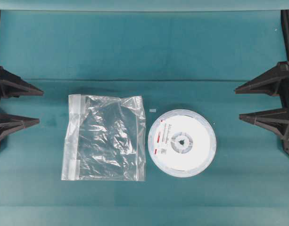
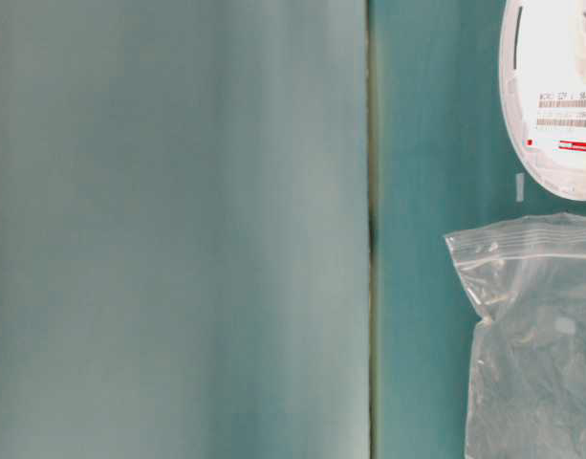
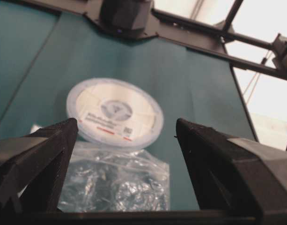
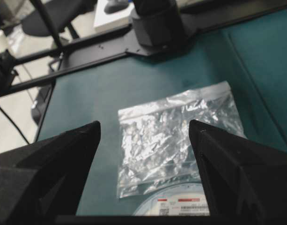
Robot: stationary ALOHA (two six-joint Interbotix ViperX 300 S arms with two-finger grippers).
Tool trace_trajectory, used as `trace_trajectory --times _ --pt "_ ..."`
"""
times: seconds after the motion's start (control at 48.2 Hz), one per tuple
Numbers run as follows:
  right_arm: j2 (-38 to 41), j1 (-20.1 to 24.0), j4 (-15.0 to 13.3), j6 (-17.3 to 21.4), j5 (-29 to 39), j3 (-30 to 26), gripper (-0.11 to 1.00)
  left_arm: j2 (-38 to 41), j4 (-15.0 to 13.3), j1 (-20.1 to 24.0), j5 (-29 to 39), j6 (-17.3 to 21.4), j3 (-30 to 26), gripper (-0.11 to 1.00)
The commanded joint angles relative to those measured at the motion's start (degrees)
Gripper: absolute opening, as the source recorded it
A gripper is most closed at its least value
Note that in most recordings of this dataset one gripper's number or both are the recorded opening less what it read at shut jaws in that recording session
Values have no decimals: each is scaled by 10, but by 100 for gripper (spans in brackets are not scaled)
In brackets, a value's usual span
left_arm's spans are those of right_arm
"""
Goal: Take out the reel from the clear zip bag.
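The reel (image 1: 182, 142) lies flat on the teal cloth, white with a grey rim and a label with red marks. It is outside the clear zip bag (image 1: 104, 136), which lies crinkled and flat just to its left, zip strip on the right edge. A narrow gap separates them. My left gripper (image 1: 40, 106) stands open at the left edge, well clear of the bag. At the right edge my right gripper (image 1: 237, 104) is open, apart from the reel. The left wrist view shows the bag (image 3: 115, 180) with the reel (image 3: 114, 112) behind it. The right wrist view shows the reel (image 4: 180, 206) before the bag (image 4: 176, 136).
A small white scrap (image 1: 152, 110) lies on the cloth between the tops of the bag and reel. A seam (image 1: 135, 80) runs across the cloth behind them. Each wrist view shows the opposite arm's dark base (image 3: 124, 16) (image 4: 157, 21) at the far table edge.
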Motion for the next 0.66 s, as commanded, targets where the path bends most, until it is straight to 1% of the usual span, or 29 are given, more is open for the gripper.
trace_trajectory --times 0.0,0.644 --pt "2 -2 -1 -5 -4 -7 91 2 2 -1 -4 -1 -15 92" --pt "1 -2 0 -2 -5 3 91 4 2 -1 -3 -4 -13 92"
